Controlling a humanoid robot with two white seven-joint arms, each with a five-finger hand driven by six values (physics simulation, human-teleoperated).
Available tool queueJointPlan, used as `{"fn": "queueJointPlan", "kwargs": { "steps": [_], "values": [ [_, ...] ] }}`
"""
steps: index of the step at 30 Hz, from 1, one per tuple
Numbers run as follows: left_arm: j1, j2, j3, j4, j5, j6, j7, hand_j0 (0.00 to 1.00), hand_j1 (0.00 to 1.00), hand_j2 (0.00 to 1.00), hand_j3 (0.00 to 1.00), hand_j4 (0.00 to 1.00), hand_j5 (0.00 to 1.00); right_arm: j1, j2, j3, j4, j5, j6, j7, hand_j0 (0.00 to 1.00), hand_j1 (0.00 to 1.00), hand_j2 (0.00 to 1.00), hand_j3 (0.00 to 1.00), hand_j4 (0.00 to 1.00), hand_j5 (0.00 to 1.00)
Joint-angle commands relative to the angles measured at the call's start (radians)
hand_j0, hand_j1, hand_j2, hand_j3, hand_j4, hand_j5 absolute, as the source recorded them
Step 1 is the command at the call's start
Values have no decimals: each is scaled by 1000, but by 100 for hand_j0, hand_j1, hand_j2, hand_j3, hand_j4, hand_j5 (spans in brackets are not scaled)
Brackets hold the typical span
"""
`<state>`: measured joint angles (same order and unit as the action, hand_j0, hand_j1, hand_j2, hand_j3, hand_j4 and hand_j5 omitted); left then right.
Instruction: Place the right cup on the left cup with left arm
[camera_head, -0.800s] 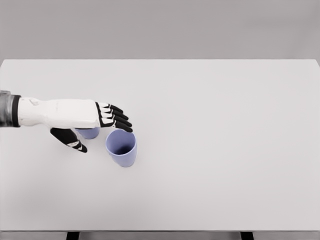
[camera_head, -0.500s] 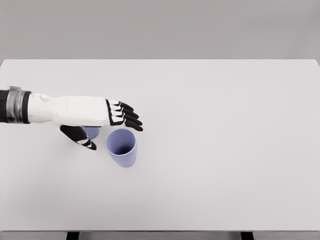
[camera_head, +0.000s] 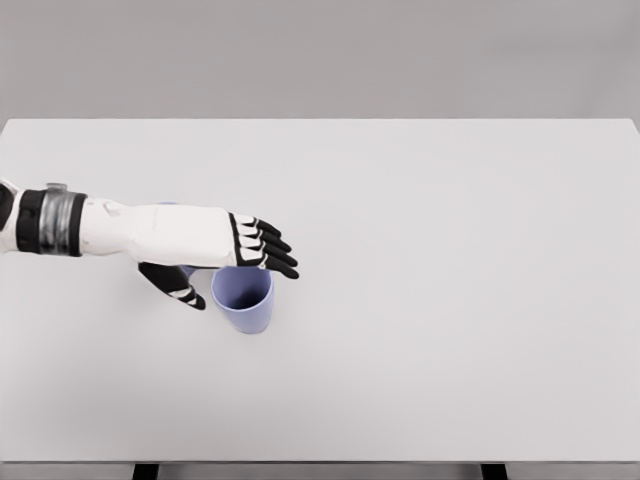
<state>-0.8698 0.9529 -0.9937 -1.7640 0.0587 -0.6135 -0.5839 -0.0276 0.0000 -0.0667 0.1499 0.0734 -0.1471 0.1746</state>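
While the fingers (camera_head: 268, 246) of the left hand (camera_head: 205, 240) are spread over the right cup's (camera_head: 243, 298) rim and grip nothing, I judge the grasp not yet made. The left cup (camera_head: 187, 270) sits almost hidden under the palm; both stand on the counter (camera_head: 450, 250), lift and stacking remaining.
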Motion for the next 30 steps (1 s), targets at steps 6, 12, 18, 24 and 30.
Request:
{"fn": "queueJointPlan", "kwargs": {
  "steps": [6,12,18,24,30],
  "values": [
    [-3,-2,0,34,1,3,1,100,100,100,100,100,100,0,0,-1,-1,0,0,0,100,100,100,100,100,100],
    [2,-11,-2,100,-23,3,3,100,100,100,100,100,100,0,0,-1,-1,0,0,0,100,100,100,100,100,100],
    [26,-48,-3,100,-37,3,3,100,100,100,100,100,100,0,0,-1,0,0,0,0,100,100,100,100,100,100],
    [28,-63,-3,98,-43,3,3,100,100,100,100,100,100,0,0,-1,0,0,0,0,100,100,100,100,100,100],
    [32,-62,-2,107,-45,3,3,100,100,100,100,100,100,0,0,-1,-1,0,0,0,100,100,100,100,100,100]
  ]
}}
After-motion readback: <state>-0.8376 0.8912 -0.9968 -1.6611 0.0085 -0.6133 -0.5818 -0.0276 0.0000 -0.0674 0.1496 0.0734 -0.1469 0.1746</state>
